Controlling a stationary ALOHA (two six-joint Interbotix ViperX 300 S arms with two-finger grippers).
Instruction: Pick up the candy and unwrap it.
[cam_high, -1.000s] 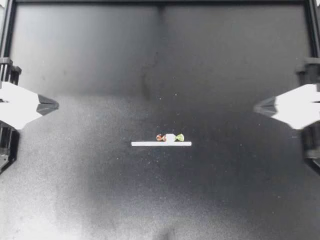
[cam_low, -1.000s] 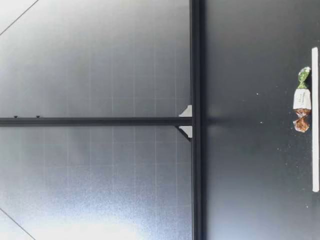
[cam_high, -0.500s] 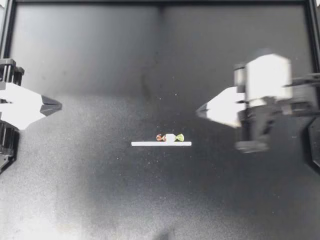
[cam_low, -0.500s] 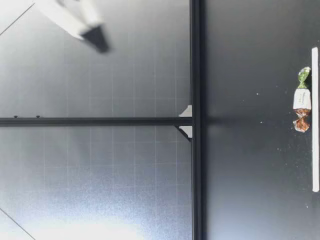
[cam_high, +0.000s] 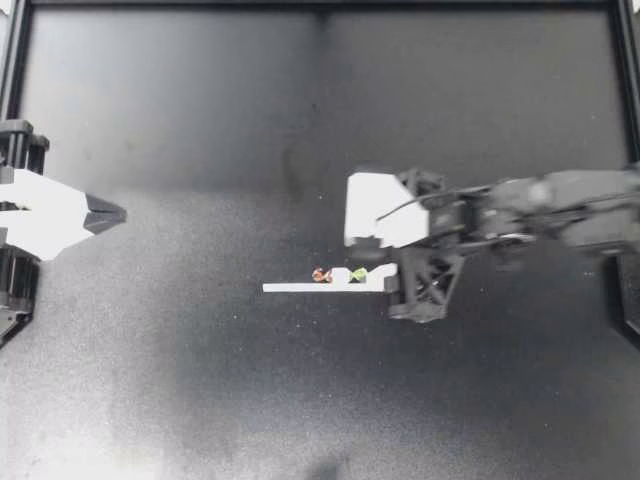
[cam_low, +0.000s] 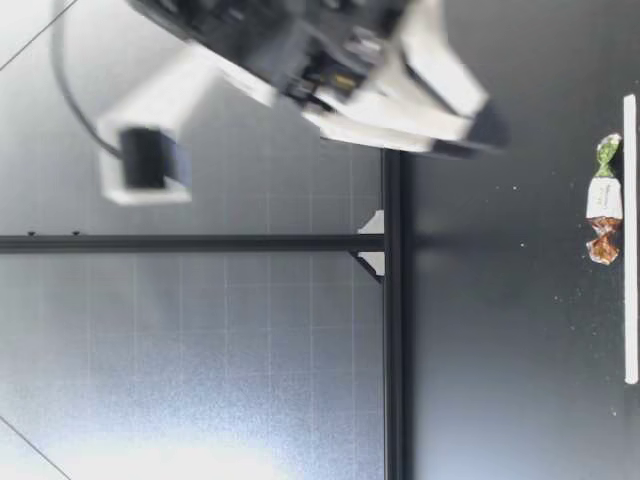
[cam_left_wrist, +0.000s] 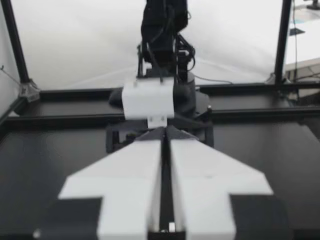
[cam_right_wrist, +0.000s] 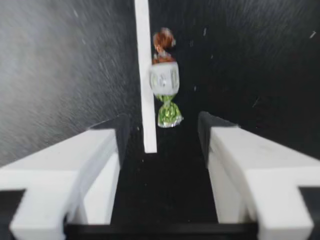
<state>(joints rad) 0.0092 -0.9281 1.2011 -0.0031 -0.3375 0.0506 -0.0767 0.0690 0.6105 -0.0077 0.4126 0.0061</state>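
Observation:
The candy (cam_high: 338, 275) is small, with a white middle, a brown twist and a green twist; it lies flat against a white strip (cam_high: 300, 288) mid-table. My right gripper (cam_high: 368, 258) hovers at its green end, tilted down and open. In the right wrist view the candy (cam_right_wrist: 164, 82) lies just ahead of the gripper (cam_right_wrist: 163, 131), in line with the gap, with nothing between the fingers. In the low view my right gripper (cam_low: 478, 126) hangs above the table, apart from the candy (cam_low: 604, 198). My left gripper (cam_high: 100, 213) stays shut and empty at the left edge.
The table is a black mat (cam_high: 200, 380) with a black frame around it. The white strip (cam_right_wrist: 144, 75) runs alongside the candy, under the edge of one right finger. The left wrist view shows my right arm (cam_left_wrist: 161, 70) beyond the shut left gripper (cam_left_wrist: 165, 200).
My right arm swept in from the right edge to the candy and sank toward the table. Its fingers spread from nearly shut to wide open. The left arm barely moved.

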